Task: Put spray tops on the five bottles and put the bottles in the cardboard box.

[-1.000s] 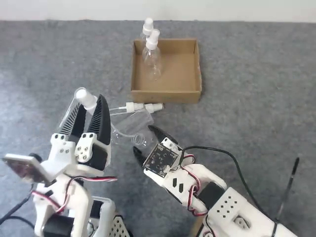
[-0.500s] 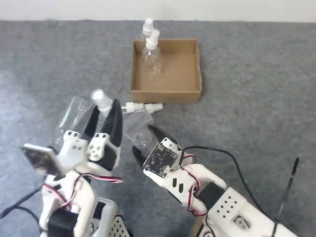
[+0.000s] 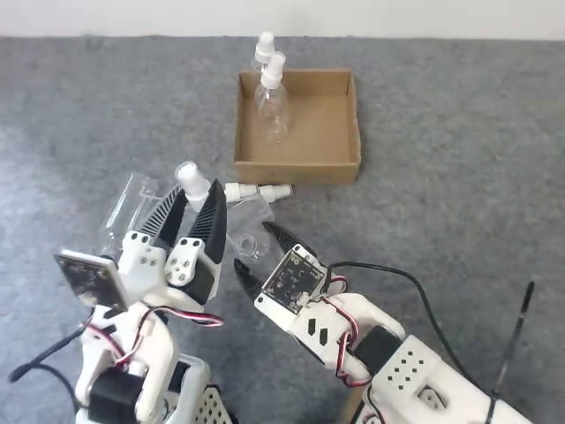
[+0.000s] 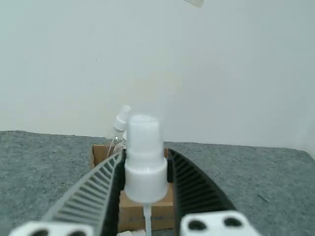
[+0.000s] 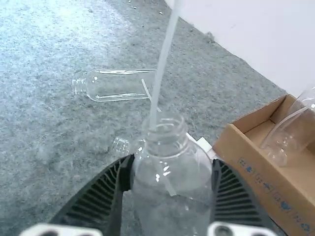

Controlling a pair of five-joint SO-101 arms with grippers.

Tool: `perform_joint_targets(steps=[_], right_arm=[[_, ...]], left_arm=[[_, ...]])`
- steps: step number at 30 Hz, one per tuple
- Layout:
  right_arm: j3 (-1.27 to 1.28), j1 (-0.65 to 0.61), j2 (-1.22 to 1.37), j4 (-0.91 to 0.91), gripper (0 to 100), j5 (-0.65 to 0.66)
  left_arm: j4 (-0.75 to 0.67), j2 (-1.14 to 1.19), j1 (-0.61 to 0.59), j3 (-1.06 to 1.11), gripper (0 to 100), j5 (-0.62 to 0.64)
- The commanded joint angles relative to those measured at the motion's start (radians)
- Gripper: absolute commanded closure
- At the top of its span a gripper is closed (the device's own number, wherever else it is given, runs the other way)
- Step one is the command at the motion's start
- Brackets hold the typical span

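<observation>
My left gripper [image 3: 199, 189] is shut on a white spray top [image 3: 187, 175], held upright between its fingers [image 4: 106, 182]. The top's thin dip tube [image 5: 160, 69] hangs down into the open neck of a clear bottle [image 5: 170, 172]. My right gripper [image 5: 172, 164] is shut on that bottle and holds it upright, just in front of the cardboard box [image 3: 327, 124]. In the box's left part stands a bottle with a spray top [image 3: 272, 97]; a second one [image 3: 263, 48] rises at its far left corner.
A clear open bottle [image 3: 124, 208] lies on the grey carpet to the left, also seen lying as the bottle [image 5: 118, 83]. Two white spray tops [image 3: 256, 191] lie along the box's front wall, with another clear bottle neck [image 5: 119, 145] beside them. Bare carpet lies right of the box.
My left gripper has carried the spray top to the right and nearer the box, over the bottle in my right gripper. The right arm has barely moved.
</observation>
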Motion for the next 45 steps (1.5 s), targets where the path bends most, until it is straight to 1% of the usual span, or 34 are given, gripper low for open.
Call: perform_joint_targets(steps=[1, 7, 11, 13, 16, 17, 20, 23, 25, 30, 33, 35, 37, 41, 43, 45], right_arm=[[-0.028, -0.002, -0.031, -0.027, 84.0, -0.012], [-0.028, -0.002, -0.031, -0.025, 84.0, -0.014], [-0.028, 0.001, -0.031, -0.025, 84.0, -0.066], [-0.029, 0.016, -0.031, -0.027, 84.0, -0.083], [-0.048, 0.047, -0.031, -0.022, 84.0, -0.084], [-0.051, 0.054, -0.031, -0.019, 84.0, -0.084], [-0.054, 0.061, -0.031, -0.019, 84.0, -0.084], [-0.054, 0.059, -0.031, -0.019, 84.0, -0.084], [-0.054, 0.062, -0.031, -0.019, 84.0, -0.084], [-0.054, 0.062, -0.036, -0.019, 84.0, -0.084], [-0.044, 0.064, -0.09, -0.013, 84.0, -0.084], [-0.04, 0.064, -0.15, 0.028, 84.1, -0.084], [-0.037, 0.064, -0.222, 0.076, 84.2, -0.084], [-0.037, 0.076, -0.348, 0.154, 90.1, -0.084], [-0.037, 0.082, -0.395, 0.179, 91.6, -0.083], [-0.035, 0.085, -0.421, 0.205, 91.0, -0.083]], left_arm=[[-0.031, -0.005, 0.008, 0.018, 98, -0.081], [-0.025, -0.005, 0.006, 0.021, 98, -0.086], [-0.025, -0.005, 0.006, 0.021, 98, -0.086], [-0.014, -0.005, 0.005, 0.021, 95, -0.086], [0.026, -0.005, 0.012, 0.021, 87, -0.081], [0.029, -0.005, 0.012, 0.021, 87, -0.08], [0.032, -0.002, 0.021, 0.021, 87, -0.083], [0.048, -0.002, 0.078, 0.021, 87, -0.095], [0.051, 0.0, 0.103, 0.021, 87, -0.126], [0.071, 0.0, 0.112, 0.021, 87, -0.135], [0.087, 0.0, 0.114, 0.028, 87, -0.164], [0.084, 0.0, 0.12, 0.045, 87, -0.181], [0.086, 0.0, 0.157, 0.051, 87, -0.184], [0.104, 0.0, 0.209, 0.058, 87, -0.186], [0.11, 0.0, 0.245, 0.059, 87, -0.21], [0.11, 0.0, 0.275, 0.065, 87, -0.235]])
